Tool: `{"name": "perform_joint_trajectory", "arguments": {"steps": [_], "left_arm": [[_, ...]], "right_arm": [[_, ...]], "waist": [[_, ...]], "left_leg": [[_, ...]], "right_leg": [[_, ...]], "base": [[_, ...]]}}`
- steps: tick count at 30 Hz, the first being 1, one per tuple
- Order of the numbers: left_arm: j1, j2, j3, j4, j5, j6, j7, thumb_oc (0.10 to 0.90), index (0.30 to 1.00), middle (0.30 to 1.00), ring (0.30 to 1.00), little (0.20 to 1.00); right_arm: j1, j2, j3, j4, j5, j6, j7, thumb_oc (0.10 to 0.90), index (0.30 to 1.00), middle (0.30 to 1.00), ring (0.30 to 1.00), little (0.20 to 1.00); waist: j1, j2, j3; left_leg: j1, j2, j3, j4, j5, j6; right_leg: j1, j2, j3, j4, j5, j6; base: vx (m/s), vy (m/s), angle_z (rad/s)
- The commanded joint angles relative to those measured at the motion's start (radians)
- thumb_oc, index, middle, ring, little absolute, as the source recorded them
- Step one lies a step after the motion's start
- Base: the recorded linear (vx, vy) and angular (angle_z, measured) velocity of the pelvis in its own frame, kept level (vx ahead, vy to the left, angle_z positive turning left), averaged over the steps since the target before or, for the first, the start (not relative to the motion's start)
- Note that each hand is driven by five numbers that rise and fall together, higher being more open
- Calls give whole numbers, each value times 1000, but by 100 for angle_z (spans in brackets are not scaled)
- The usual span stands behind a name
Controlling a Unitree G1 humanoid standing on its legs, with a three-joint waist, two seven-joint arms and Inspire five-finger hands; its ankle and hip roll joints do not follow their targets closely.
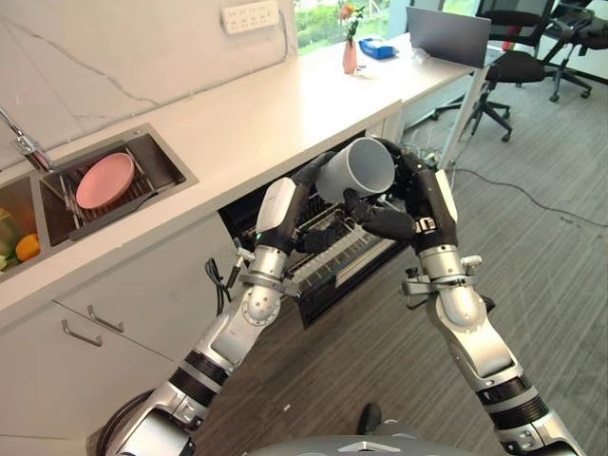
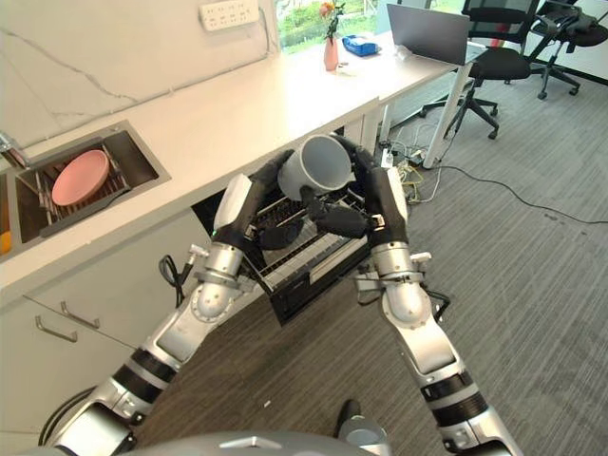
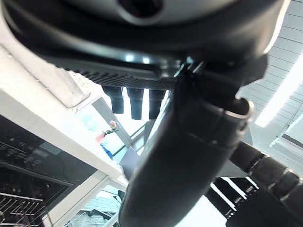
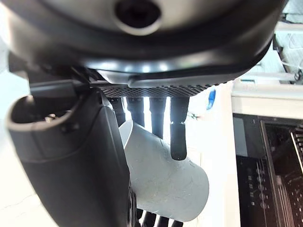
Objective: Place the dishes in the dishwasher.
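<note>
The right hand holds a grey mug (image 1: 359,167) above the open dishwasher rack (image 1: 332,255). The right hand (image 1: 410,204) has its fingers (image 4: 177,127) curled round it. The left hand (image 1: 306,185) is beside the mug, with its fingers spread open.

Daylight floods in from the window (image 1: 318,21) behind the white counter (image 1: 237,123), leaving soft shadows on the carpet (image 1: 541,256). In the wrist views, backlit hands turn near-black and blurred, with the ceiling lights (image 3: 284,90) blown out.
</note>
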Motion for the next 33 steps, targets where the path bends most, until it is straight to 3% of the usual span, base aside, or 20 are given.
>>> {"name": "perform_joint_trajectory", "arguments": {"steps": [1, 11, 16, 17, 26, 33], "left_arm": [[-19, 39, 6, -66, -31, -52, 37, 800, 900, 900, 900, 900], [155, 72, 74, -18, -60, -46, 3, 800, 900, 900, 900, 900], [299, 93, 105, 52, -125, -51, -79, 800, 900, 900, 900, 900], [328, 96, 112, 84, -140, -50, -94, 800, 900, 900, 900, 900], [390, 122, 136, 166, -152, -48, -165, 800, 900, 900, 900, 900], [392, 148, 132, 151, -133, -56, -196, 800, 900, 900, 900, 900]], "right_arm": [[-82, 66, -129, -199, -43, -165, -95, 400, 300, 300, 300, 300], [-143, -12, -163, -13, -110, -81, -103, 400, 300, 300, 300, 300], [-296, -136, -94, 268, -68, -11, -59, 400, 300, 300, 300, 300], [-333, -159, -71, 362, -80, 7, -60, 400, 300, 300, 300, 300], [-436, -241, 5, 748, -119, 65, -7, 400, 300, 300, 300, 300], [-487, -244, 35, 971, -99, 71, 32, 400, 300, 300, 300, 300]], "waist": [[4, -77, -65], [68, -103, -59], [136, -130, -38], [163, -139, -25], [256, -164, 56], [303, -158, 123]], "left_leg": [[2, 89, 0, -13, 100, -77], [-23, 94, -39, -12, 111, -79], [-49, 96, -60, -9, 123, -83], [-65, 98, -69, -8, 128, -84], [-158, 116, -125, -3, 167, -97], [-240, 131, -175, -2, 197, -107]], "right_leg": [[155, -151, 12, -31, 1, 211], [168, -150, -25, -26, -6, 209], [170, -146, -59, -24, -6, 206], [165, -146, -67, -22, -7, 205], [137, -138, -129, -15, -11, 202], [97, -138, -178, -2, -12, 202]], "base": [[-7, -5, 6], [2, -16, 15], [-14, -16, 23], [-28, -20, 26], [-47, -30, 37], [-40, -23, 29]]}}
